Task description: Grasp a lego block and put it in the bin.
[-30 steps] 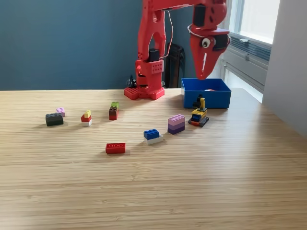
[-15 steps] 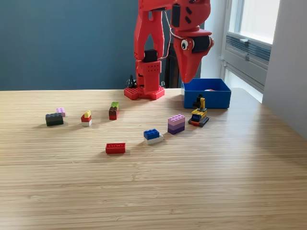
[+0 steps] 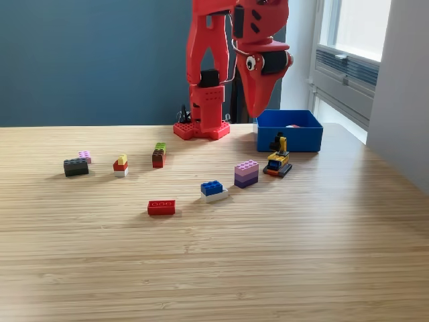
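1. Eight small lego pieces lie spread on the wooden bench [image 3: 322, 255], all apart from the red arm [image 3: 208, 67].
2. The fingers [image 3: 255, 111] hang in the air, pointing down, just left of the bin [image 3: 288, 137] in the exterior view; they look closed together and hold nothing.
3. The bin stands at the back of the bench (something pale lies inside, too hidden to name).
4. A yellow and black piece [image 3: 277, 162] sits just before the bin, a purple block [image 3: 246, 174] beside it.
5. A blue and white block [image 3: 213, 190] and a red block [image 3: 161, 207] lie nearer the camera.
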Robot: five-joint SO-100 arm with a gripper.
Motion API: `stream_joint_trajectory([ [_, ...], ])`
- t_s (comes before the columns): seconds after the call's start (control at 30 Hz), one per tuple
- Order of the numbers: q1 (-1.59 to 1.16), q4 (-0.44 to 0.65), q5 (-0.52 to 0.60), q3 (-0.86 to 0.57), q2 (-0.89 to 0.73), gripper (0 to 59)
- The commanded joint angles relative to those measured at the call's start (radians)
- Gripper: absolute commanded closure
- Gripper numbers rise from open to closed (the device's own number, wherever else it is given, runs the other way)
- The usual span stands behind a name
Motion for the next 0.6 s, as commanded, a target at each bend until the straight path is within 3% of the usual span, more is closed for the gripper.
stream_joint_trajectory([
  [0.03, 0.072, 0.031, -0.018, -0.094, 0.017, 58.5],
  [0.6, 0.443, 0.011, -0.015, -0.031, 0.017, 58.5],
])
